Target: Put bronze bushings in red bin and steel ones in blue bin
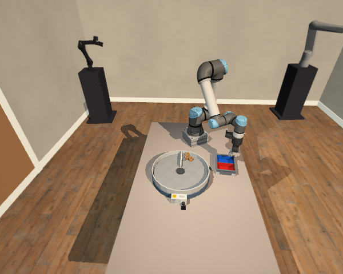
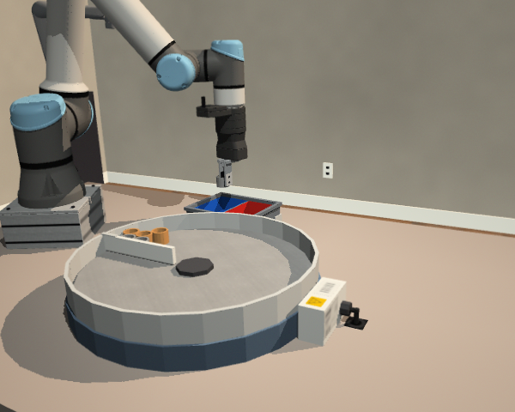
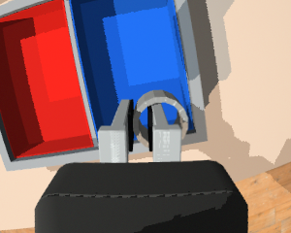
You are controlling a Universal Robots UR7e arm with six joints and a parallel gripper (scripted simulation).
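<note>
My gripper (image 1: 230, 153) (image 2: 224, 179) (image 3: 141, 116) is shut on the wall of a grey steel bushing (image 2: 220, 181) (image 3: 160, 96), one finger inside its ring. It hangs above the outer end of the blue bin (image 1: 225, 159) (image 2: 217, 203) (image 3: 145, 46). The red bin (image 1: 226, 166) (image 2: 251, 207) (image 3: 60, 73) is beside it in the same tray. No bushing shows in the visible parts of either bin. On the turntable (image 1: 171, 180) (image 2: 137, 287), three bronze bushings, one a taller-looking bushing (image 1: 190, 158) (image 2: 160, 236), stand clustered with grey steel ones (image 2: 142, 239), partly hidden by the divider.
The white divider (image 1: 181, 160) (image 2: 137, 249) runs from the turntable's raised rim toward its dark hub (image 1: 180, 170) (image 2: 195, 266). A white control box (image 1: 178, 198) (image 2: 322, 310) sits at the rim. The robot base (image 1: 195, 137) (image 2: 49, 221) is behind the turntable.
</note>
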